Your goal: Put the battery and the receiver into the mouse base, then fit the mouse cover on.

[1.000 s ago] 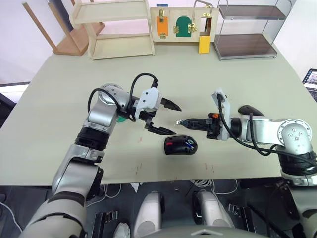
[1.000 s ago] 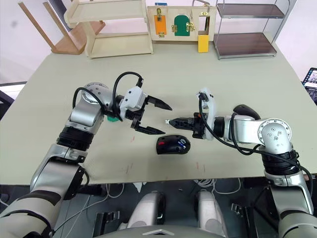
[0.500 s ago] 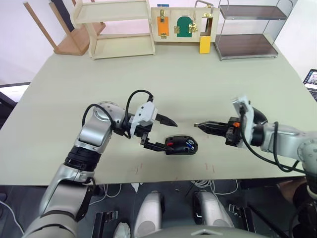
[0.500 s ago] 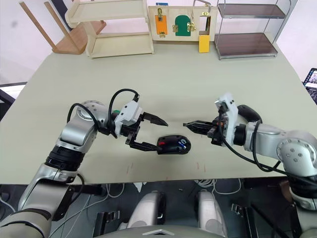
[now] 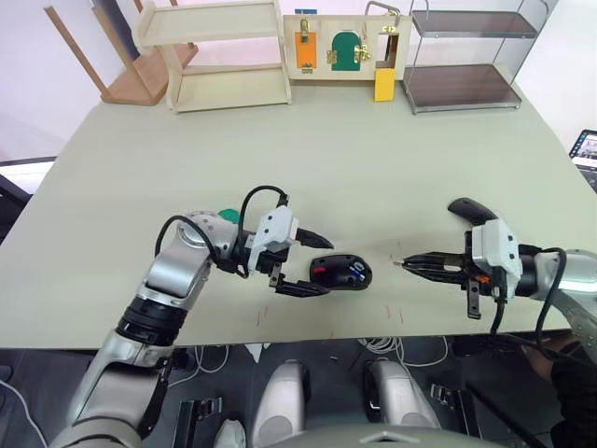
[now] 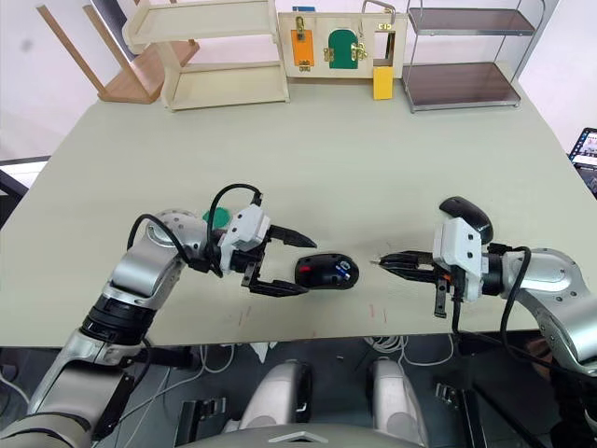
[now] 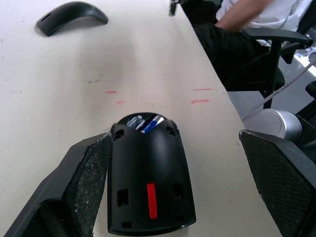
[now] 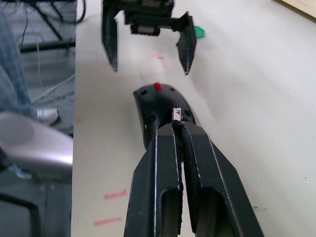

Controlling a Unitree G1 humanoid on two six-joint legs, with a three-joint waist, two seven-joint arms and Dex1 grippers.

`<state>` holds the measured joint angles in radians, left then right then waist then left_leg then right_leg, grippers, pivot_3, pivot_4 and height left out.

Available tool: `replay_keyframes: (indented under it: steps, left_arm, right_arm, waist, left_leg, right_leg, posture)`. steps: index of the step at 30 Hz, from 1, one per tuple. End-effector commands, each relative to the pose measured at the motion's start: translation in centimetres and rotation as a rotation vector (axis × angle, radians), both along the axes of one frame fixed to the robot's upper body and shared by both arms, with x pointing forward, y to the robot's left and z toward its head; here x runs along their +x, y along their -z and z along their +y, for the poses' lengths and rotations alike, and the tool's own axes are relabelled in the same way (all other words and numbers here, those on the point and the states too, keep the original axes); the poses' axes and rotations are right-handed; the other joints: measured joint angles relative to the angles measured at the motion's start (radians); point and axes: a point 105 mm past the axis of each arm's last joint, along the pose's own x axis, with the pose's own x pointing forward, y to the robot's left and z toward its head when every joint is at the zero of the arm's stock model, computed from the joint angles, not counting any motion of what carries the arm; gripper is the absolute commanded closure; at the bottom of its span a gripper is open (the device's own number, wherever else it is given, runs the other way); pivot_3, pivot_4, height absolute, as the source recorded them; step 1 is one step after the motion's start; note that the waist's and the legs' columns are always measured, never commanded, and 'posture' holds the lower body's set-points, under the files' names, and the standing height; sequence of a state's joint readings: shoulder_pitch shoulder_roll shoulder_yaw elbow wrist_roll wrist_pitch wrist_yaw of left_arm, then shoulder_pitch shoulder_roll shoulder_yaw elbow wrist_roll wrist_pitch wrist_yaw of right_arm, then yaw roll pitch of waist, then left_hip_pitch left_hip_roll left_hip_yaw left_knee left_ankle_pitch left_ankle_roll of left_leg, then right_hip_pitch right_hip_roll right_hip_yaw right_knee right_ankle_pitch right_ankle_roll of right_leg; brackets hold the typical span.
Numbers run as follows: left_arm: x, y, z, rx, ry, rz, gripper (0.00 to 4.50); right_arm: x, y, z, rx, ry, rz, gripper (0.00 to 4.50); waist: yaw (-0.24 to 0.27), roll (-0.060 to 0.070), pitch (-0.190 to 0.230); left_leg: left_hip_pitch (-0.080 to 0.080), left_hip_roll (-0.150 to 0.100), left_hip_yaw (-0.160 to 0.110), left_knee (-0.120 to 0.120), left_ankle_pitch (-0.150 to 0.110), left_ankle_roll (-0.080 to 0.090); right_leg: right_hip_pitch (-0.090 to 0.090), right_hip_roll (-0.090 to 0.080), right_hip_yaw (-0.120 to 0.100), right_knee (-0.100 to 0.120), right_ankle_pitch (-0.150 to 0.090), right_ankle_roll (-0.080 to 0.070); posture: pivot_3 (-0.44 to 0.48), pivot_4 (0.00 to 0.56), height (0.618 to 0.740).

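The mouse base (image 5: 341, 273), black with a red patch, lies near the table's front edge. A blue battery (image 7: 151, 123) sits in its hollow top. My left gripper (image 5: 318, 266) is open and straddles the base's red-patch end; one finger (image 7: 86, 180) is close against its side, the other (image 7: 276, 177) stands well off. To the right of the base, my right gripper (image 5: 403, 265) is shut, with the receiver (image 8: 176, 114), a tiny pale stub, pinched at its tips. The mouse cover (image 5: 470, 209), a smooth black shell, lies behind the right arm.
A flat green disc (image 5: 227, 216) lies behind my left arm. A wooden shelf (image 5: 224, 51), a latch board (image 5: 340, 47) and a metal rack (image 5: 465, 56) line the far edge. A seated person (image 7: 247, 15) is beyond the table's front edge.
My left gripper has come down and toward the front, so it now straddles the mouse base. My right gripper has drawn back to the right, away from the base, still shut.
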<state>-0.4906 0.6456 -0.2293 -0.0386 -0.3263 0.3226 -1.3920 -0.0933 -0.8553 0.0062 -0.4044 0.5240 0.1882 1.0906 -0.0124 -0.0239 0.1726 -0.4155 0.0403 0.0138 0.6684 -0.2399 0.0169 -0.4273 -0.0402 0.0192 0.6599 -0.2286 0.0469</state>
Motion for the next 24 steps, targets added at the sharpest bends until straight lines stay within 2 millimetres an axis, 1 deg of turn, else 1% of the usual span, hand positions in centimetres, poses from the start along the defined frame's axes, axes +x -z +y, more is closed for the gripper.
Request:
replay_keyframes:
  steps: [1,6,10,15,24]
  left_arm:
    - [-0.7,-0.2,-0.7,0.000,0.027,-0.027,0.13]
    - [-0.3,0.6,-1.0,0.024,-0.001,-0.030,0.13]
    - [0.5,1.4,-1.0,0.048,-0.048,-0.032,0.13]
    - [0.6,2.0,-1.1,0.066,-0.044,-0.025,0.13]
    - [1.7,2.8,-1.9,0.075,-0.075,-0.025,0.13]
  right_arm:
    - [-0.5,-0.7,0.1,-0.005,-0.059,-0.070,4.50]
    - [-0.4,-0.8,0.0,0.007,-0.057,-0.086,4.50]
    - [-0.1,-0.8,-0.1,0.011,-0.057,-0.100,4.50]
    - [-0.3,-0.4,-0.4,0.011,-0.052,-0.087,4.50]
    - [-0.6,0.4,-1.1,0.014,-0.025,-0.061,4.50]
  waist:
    - [0.000,0.000,0.000]
    - [0.001,0.000,0.000]
    - [0.002,0.000,0.000]
    - [0.002,0.000,0.000]
    - [0.005,0.000,0.000]
  left_leg:
    - [0.000,0.000,0.000,0.000,0.000,0.000]
    - [0.000,0.000,0.000,0.000,0.000,0.000]
    - [0.000,0.000,0.000,0.000,0.000,0.000]
    - [0.001,0.000,0.000,0.000,0.000,0.000]
    - [0.001,0.000,0.000,0.001,0.000,0.000]
  right_leg:
    - [0.000,0.000,0.000,0.000,0.000,0.000]
    - [0.000,0.000,0.000,0.001,0.000,0.000]
    - [0.000,0.000,0.000,0.001,0.000,0.000]
    - [0.000,0.000,0.000,0.001,0.000,0.000]
    - [0.001,0.000,0.000,0.001,0.000,0.000]
  posture:
    - [0.000,0.150,0.740]
    - [0.000,0.150,0.740]
    - [0.000,0.150,0.740]
    - [0.000,0.150,0.740]
    - [0.000,0.150,0.740]
